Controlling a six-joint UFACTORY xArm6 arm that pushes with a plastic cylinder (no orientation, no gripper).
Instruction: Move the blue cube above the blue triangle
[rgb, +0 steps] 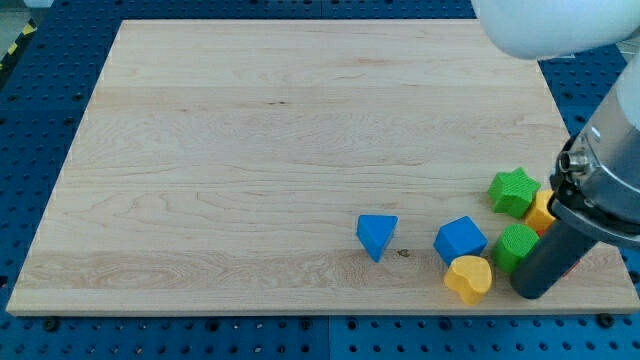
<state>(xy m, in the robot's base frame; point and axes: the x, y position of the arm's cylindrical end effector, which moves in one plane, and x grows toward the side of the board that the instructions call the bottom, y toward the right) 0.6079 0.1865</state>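
Across the view's lower right, on the pale wooden worktop (250, 150), blocks crowd together. No hand here, only my tip (530, 292), holding nothing, just right of the green cylinder (516, 246). Blue cube (459, 240) sits right of the blue triangle (376, 235), touching the yellow heart (469, 278); pushing risks dragging neighbours along.

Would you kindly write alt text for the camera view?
A wooden board holds a blue triangle with a blue cube to its right, among a yellow heart, green blocks and an orange block. My tip rests right of the cluster.
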